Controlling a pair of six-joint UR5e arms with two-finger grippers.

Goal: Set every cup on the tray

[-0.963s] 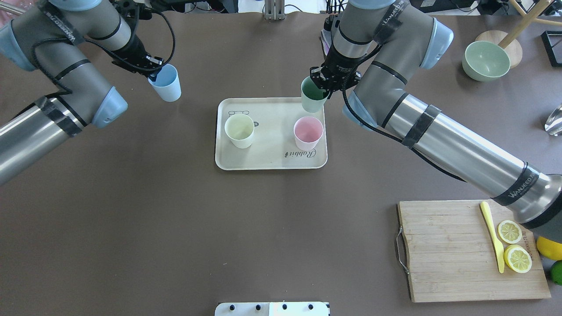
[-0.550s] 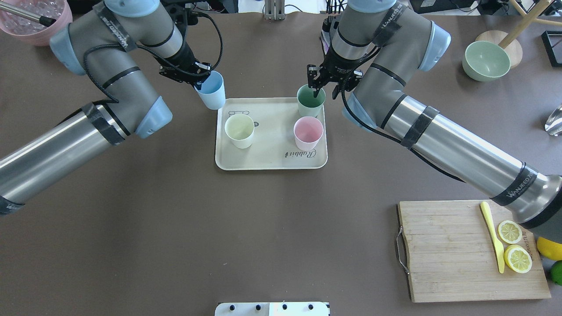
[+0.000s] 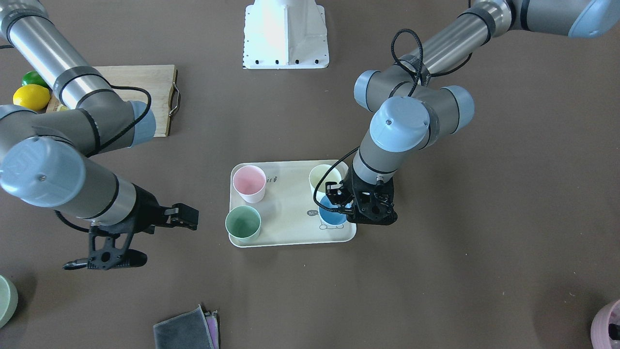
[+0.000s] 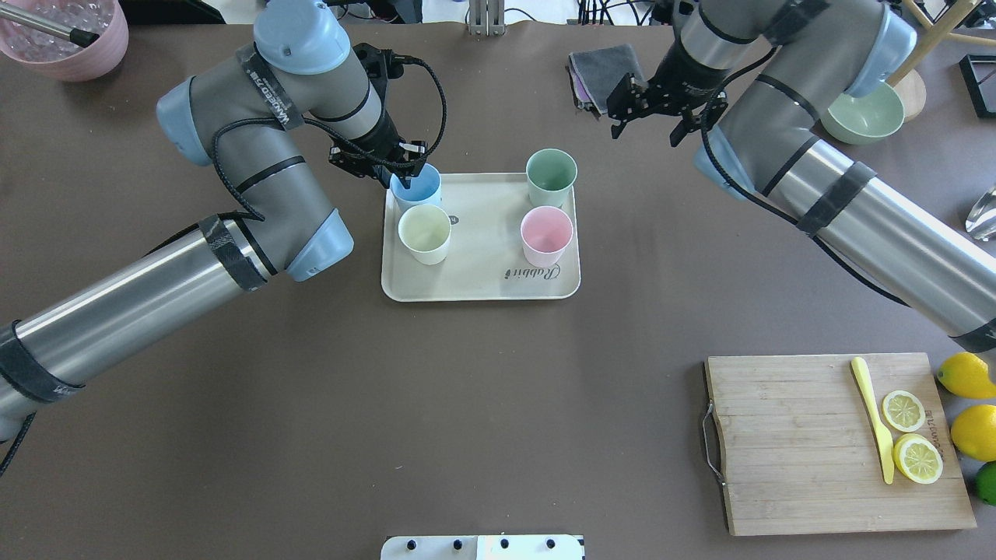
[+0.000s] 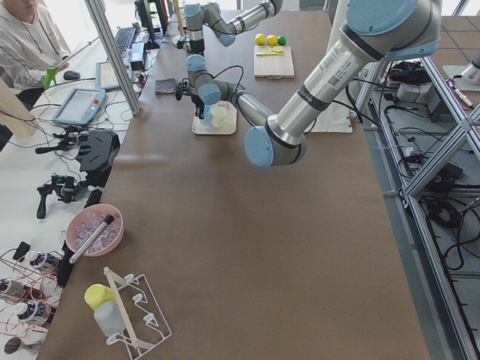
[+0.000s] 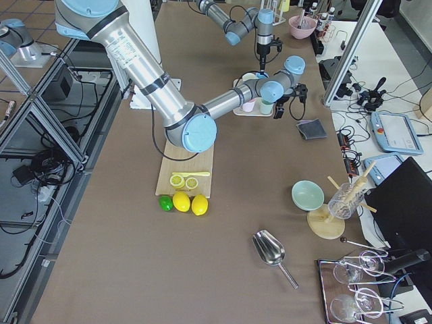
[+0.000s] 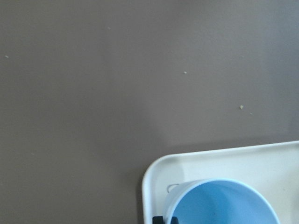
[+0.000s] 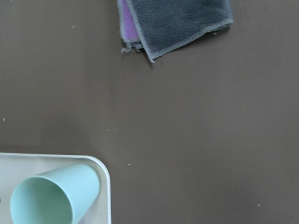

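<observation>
The cream tray [image 4: 482, 280] lies mid-table with all four cups over it. The cream-white cup [image 4: 424, 232], pink cup [image 4: 546, 233] and green cup [image 4: 551, 176] stand free on it. My left gripper [image 4: 395, 177] is opening at the rim of the blue cup [image 4: 418, 189] at the tray's far left corner. In the front view the left gripper [image 3: 341, 203] is letting go of the blue cup [image 3: 332, 216] there. In the left wrist view the blue cup [image 7: 224, 205] sits inside the tray's corner [image 7: 152, 175]. My right gripper [image 4: 646, 120] is open and empty, off the tray beyond the green cup [image 8: 51, 198].
Folded grey and purple cloths [image 4: 597, 68] lie just behind the right gripper. A green bowl [image 4: 860, 117] is at the far right and a pink bowl [image 4: 70, 39] at the far left. A cutting board [image 4: 809, 459] with lemon slices is near right.
My left arm carried the blue cup rightward to the tray's far left corner. My right gripper let go of the green cup on the tray, opened and drew back to the far right.
</observation>
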